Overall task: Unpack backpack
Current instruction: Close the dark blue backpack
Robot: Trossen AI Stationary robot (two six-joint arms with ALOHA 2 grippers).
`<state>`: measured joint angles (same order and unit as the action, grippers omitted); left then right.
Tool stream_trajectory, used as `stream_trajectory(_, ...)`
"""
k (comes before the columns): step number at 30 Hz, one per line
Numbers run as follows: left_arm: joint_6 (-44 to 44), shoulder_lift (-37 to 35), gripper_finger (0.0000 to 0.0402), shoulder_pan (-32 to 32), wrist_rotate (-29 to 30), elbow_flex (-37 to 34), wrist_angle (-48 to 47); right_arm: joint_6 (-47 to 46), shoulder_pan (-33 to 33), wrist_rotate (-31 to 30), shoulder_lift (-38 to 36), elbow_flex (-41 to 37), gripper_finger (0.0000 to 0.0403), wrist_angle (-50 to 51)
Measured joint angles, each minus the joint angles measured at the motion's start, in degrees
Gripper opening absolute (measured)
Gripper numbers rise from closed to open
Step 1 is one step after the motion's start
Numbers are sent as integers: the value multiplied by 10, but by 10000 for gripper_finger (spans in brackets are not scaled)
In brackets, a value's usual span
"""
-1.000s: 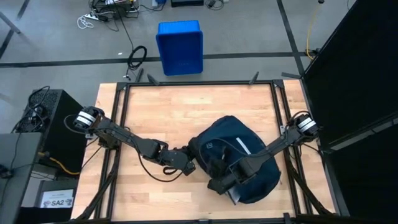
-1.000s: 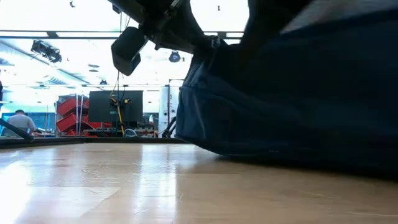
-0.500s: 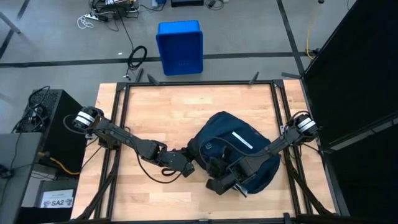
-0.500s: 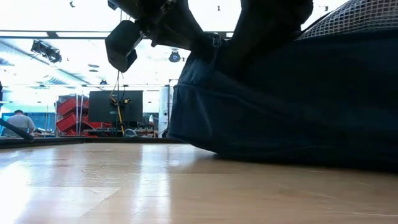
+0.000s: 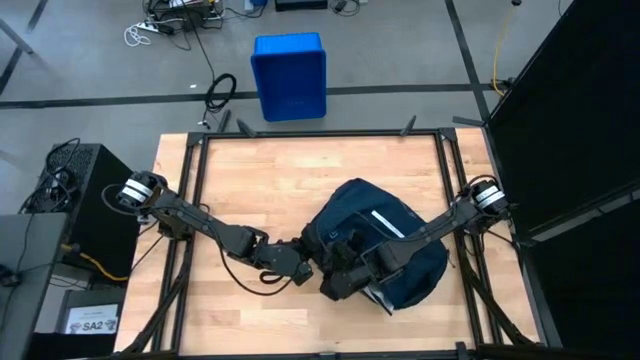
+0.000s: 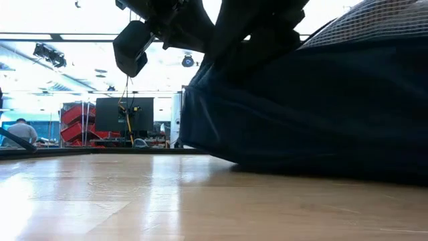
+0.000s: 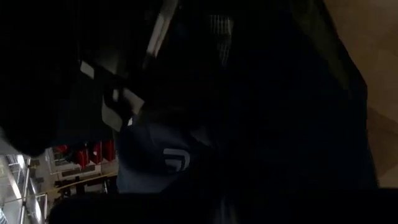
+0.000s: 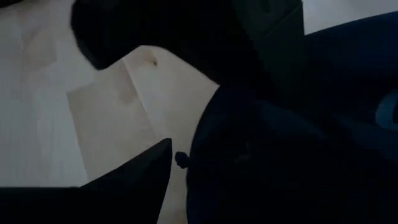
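Right now I am at the opening step: the backpack (image 5: pixel 385 255) lies on its side on the tabletop (image 5: pixel 270 180), toward four o'clock from the middle, its white stripe (image 5: pixel 386 224) facing up. My left end effector (image 5: pixel 308 266) sits at the bag's nine o'clock edge, pressed together; it seems to pinch a fold of fabric there, though the dark cloth hides the contact. My right end effector (image 5: pixel 338 284) lies over the bag's seven o'clock corner, just beside the left one. Its fingers look parted in the wrist view, one dark finger (image 8: pixel 134 171) showing against the wood with navy fabric beside it, but I cannot tell whether anything is caught between them.

Nothing has come out of the bag as far as I can see, so the task is near its start. Next I judge I need to find the zipper pull or the mouth of the bag with the right end effector while the left one anchors the fabric. Soft cloth may shift or bunch, so the hold must be firm.
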<state>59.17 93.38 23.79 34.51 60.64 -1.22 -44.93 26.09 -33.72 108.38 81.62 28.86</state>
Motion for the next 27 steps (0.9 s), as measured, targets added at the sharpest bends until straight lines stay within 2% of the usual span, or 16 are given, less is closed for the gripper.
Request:
stream_trajectory(2, -8, 0, 0, 1, 2, 0, -3, 9, -4, 4, 1, 0, 223, 1)
stream_trajectory(4, -10, 0, 0, 2, 0, 0, -7, 15, -6, 5, 1, 0, 184, 2)
stream_trajectory(9, -10, 0, 0, 3, -7, 0, -9, 37, -7, 16, 1, 0, 35, 7)
stream_trajectory(10, -10, 0, 0, 3, -8, 0, -10, 43, -7, 20, 1, 0, 18, 7)
stream_trajectory(19, -16, 0, 0, 3, 10, 0, -37, 8, 18, 56, -1, 0, 1, 31)
stream_trajectory(27, -34, 1, 0, 2, 16, 0, -54, -55, 59, 48, -24, 0, 0, 72)
